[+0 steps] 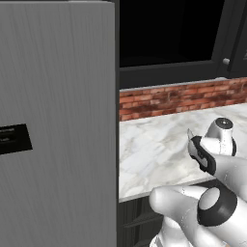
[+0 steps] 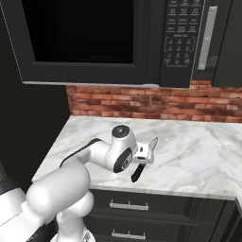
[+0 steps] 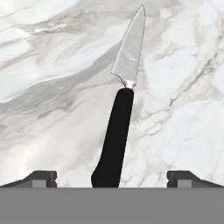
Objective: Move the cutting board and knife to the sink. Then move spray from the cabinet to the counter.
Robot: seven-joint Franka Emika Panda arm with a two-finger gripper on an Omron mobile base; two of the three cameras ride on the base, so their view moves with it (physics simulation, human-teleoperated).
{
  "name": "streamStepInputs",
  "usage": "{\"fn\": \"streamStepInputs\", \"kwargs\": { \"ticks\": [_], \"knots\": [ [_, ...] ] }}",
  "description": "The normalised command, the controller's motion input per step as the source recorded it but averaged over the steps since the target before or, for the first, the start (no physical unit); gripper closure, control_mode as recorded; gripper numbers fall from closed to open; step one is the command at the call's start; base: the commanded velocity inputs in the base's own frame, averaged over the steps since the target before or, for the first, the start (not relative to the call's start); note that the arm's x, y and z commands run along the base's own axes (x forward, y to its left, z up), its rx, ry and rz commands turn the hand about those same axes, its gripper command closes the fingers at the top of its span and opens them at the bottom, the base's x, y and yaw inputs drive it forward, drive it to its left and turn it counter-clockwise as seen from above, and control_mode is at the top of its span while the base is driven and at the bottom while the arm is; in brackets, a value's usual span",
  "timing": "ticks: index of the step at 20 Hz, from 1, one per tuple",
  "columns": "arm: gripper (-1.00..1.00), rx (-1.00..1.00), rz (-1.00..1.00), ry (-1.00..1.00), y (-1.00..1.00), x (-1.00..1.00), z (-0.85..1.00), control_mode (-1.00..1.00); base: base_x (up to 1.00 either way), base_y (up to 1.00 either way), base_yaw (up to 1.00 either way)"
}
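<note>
since the knife is small and lies flat on the counter, i'd guess it's light and totally rigid, so weight isn't the issue here. the silver blade looks thin and slick, bad spot to pinch. the black handle is the fatter part and probably grippier, so that's where i'd take hold, about mid-handle, pinching across its width. lying flush on hard marble means there isn't much to get under, and it could skate sideways if one finger touches first.

in the hand view the handle runs up between the two fingertips, which sit well apart on either side, nothing held, jaws spread wide. from the right base view the gripper hangs just over the knife near the counter's front edge, brick wall and microwave behind.
</note>
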Motion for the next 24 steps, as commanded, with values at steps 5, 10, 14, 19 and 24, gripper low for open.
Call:
{"fn": "streamStepInputs", "kwargs": {
  "ticks": [5, 10, 14, 19, 24],
  "knots": [
    [-1.0, 0.02, 0.0, 0.02, -0.23, 0.11, -0.24, -1.0, 0.0, 0.0, 0.0],
    [-1.0, 0.0, 0.0, 0.02, -0.05, 0.2, -0.26, -1.0, 0.0, 0.0, 0.0],
    [-1.0, 0.0, 0.0, 0.02, -0.04, 0.27, -0.29, -1.0, 0.0, 0.0, 0.0],
    [-1.0, 0.0, 0.0, 0.04, -0.06, 0.22, -0.23, -1.0, 0.0, 0.0, 0.0],
    [-1.0, 0.0, 0.0, 0.05, -0.04, 0.23, -0.23, -1.0, 0.0, 0.0, 0.0]
  ]
}}
